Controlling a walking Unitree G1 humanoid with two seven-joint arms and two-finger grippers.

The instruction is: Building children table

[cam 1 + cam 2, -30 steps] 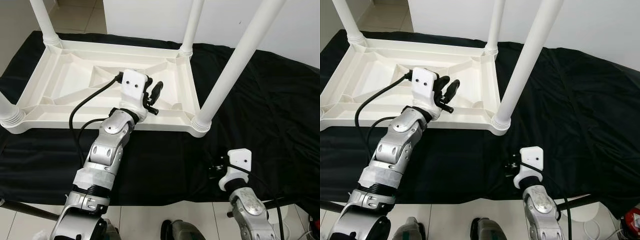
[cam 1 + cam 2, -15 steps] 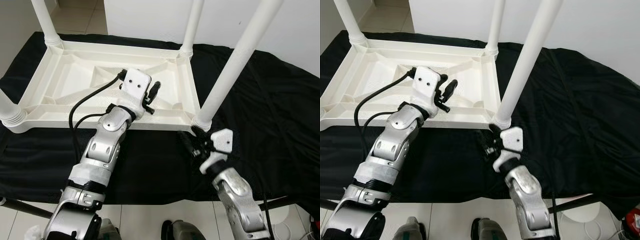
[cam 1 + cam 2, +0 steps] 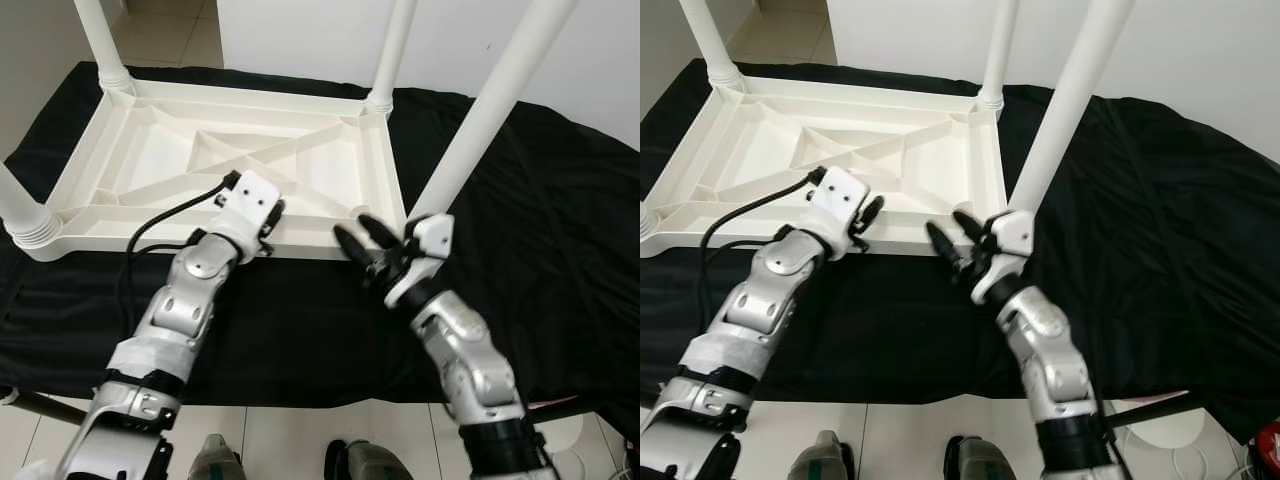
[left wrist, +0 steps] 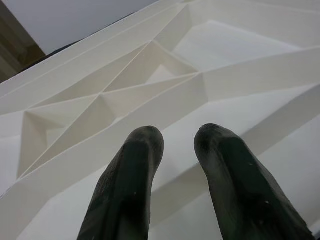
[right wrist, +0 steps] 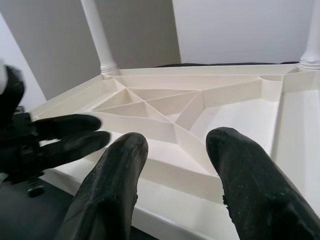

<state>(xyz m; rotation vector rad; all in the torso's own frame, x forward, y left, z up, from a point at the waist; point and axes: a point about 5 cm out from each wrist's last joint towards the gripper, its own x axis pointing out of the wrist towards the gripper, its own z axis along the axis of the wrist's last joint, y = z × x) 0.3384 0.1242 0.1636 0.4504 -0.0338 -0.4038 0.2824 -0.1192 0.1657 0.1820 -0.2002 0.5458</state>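
A white moulded-plastic children's table (image 3: 170, 160), lying upside down, is seen in one plain white throughout, its ribbed underside and round legs (image 3: 490, 110) unpatterned. A plain black cloth (image 3: 560, 260) is spread beneath it, creased but without any print. The arms (image 3: 190, 300) are finished in silver metal with white casings near the wrists and black cables. Glossy black fingers are shown on the left pincer (image 4: 175, 170) and the right pincer (image 5: 175, 175). The wall (image 3: 330, 40) is white, the floor tiles (image 3: 160, 30) pale beige.
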